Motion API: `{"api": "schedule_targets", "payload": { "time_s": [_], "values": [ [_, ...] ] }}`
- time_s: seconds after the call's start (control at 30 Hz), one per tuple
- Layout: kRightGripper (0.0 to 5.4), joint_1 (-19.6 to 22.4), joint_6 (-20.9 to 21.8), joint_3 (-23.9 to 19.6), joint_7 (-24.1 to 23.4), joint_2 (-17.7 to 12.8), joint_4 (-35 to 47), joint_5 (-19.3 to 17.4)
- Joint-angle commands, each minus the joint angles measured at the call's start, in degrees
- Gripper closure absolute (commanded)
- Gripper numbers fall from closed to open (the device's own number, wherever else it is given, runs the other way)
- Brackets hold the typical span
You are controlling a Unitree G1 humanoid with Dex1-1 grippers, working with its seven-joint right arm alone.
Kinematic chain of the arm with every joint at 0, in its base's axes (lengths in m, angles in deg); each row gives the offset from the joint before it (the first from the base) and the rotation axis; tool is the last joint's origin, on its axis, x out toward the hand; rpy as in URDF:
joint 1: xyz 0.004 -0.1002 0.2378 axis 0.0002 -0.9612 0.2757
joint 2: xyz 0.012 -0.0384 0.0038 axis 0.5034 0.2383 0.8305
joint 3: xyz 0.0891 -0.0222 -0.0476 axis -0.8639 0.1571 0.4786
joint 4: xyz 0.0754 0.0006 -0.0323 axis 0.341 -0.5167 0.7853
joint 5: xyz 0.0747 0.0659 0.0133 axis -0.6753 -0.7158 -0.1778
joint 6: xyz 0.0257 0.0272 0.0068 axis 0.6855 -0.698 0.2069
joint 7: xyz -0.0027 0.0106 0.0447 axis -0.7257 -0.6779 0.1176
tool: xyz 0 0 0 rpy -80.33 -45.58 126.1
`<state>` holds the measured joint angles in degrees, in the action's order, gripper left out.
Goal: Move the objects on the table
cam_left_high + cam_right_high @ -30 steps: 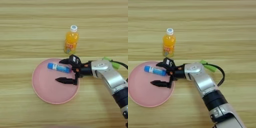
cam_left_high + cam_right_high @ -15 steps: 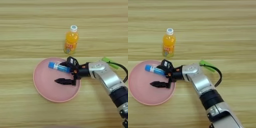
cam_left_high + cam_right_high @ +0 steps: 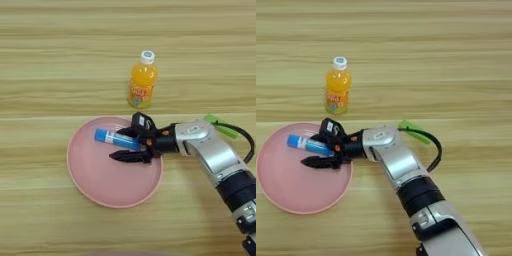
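My pincer (image 3: pixel 131 145) sat over the plate (image 3: pixel 95 180), fingers apart around the blue tube (image 3: pixel 116 139); a sloppy close could've rolled it away.

A: What sort of place is this?

B: Can't pin down the room. The light wooden table (image 3: pixel 60 55) with horizontal grain fills both views edge to edge, no walls or floor visible.

A: Any clues at all?

B: Looks like a robot test bench. Silver robot forearm (image 3: pixel 401 170) enters from 5 o'clock, with a black cable (image 3: pixel 428 145) looped beside it near a green object. Only sparse props: pink plate (image 3: pixel 95 185) at 7 o'clock, orange-drink bottle (image 3: pixel 142 81) toward 12. Staged setup, not a lived-in kitchen.
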<state>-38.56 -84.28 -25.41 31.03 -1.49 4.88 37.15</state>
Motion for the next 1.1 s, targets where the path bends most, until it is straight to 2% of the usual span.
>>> {"api": "schedule_targets", "payload": {
  "time_s": [0.03, 0.43, 0.87, 1.1],
  "values": [
    [2.74, 3.5, 1.7, -1.7, -1.5, -0.5, 1.4, -0.2],
    [3.96, 3.4, 2.3, -2.4, -1.6, -0.4, 1.7, -0.4],
    [3.99, 3.6, 3.0, -3.3, -1.7, -0.3, 1.8, -0.7],
    [3.99, 4.0, 4.2, -6.3, -1.5, -0.4, 4.1, -2.9]
  ]
}}
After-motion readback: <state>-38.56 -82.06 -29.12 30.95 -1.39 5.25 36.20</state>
